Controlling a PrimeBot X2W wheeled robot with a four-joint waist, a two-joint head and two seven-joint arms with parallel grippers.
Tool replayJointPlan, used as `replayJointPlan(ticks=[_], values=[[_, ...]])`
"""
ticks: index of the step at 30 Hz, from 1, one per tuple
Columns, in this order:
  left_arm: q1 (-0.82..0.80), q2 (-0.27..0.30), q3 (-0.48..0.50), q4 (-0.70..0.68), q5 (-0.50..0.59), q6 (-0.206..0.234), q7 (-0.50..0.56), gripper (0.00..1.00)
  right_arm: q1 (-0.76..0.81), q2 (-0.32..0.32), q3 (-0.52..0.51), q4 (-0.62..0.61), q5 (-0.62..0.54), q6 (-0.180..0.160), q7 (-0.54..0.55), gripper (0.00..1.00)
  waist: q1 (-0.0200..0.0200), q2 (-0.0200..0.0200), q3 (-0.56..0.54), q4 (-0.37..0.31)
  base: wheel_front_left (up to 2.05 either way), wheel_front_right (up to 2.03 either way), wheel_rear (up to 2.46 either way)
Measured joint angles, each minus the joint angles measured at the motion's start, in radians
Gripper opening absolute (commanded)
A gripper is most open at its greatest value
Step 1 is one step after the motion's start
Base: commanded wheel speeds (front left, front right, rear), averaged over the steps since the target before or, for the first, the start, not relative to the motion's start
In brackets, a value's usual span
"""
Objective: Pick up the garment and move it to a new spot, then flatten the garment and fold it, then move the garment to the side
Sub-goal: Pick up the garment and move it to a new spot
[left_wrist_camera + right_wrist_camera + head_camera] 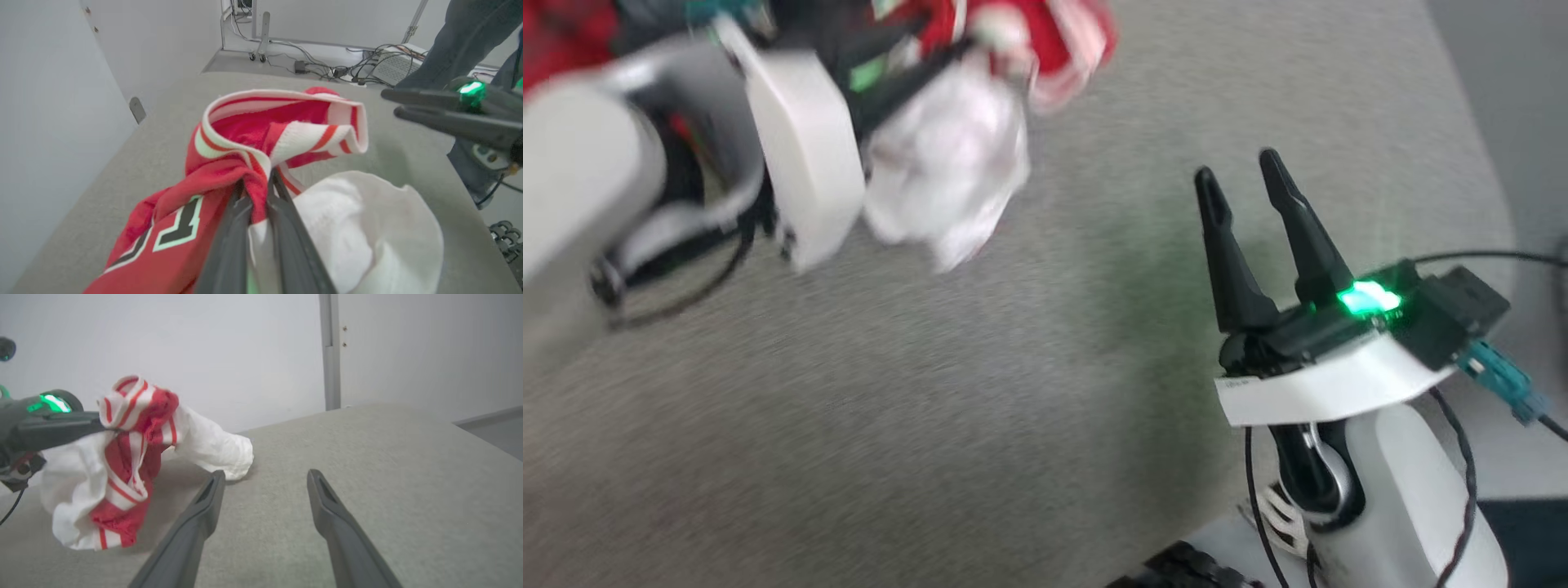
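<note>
The soft red, white-sleeved jersey garment [245, 134] is clamped in the left end effector [257, 183] (seemingly mostly lifted off the grey surface [388, 465]); the right end effector [1237, 166], near the garment, is spread.

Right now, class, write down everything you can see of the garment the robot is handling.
The garment is a soft red jersey with white sleeves, red-and-white striped trim and black numerals edged in white. It hangs bunched and crumpled, pinched beside a striped band by the shut left claw, above the grey table. One white sleeve droops to the surface and seems to touch it.
</note>
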Motion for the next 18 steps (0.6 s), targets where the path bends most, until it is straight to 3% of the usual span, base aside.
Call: replayJointPlan(ticks=[8, 17, 18], values=[[0.181, 0.123, 0.0, -0.019, 0.093, 0.0, 0.136, 0.0, 0.075, 0.001, -0.005, -0.029, 0.058, 0.0, 0.0, 1.0, 0.0, 0.0, 0.02, -0.09, 0.0, 0.0, 0.0], [0.207, 0.137, 0.026, -0.065, 0.172, 0.0, 0.282, 0.0, 0.091, 0.001, -0.008, -0.057, 0.086, 0.0, 0.0, 1.0, 0.0, 0.0, 0.042, -0.098, 0.0, 0.0, 0.0], [0.207, 0.137, 0.026, -0.065, 0.172, 0.0, 0.282, 0.04, 0.091, 0.001, -0.008, -0.057, 0.086, 0.0, 0.0, 1.0, 0.0, 0.0, 0.042, -0.098, 0.0, 0.0, 0.0]])
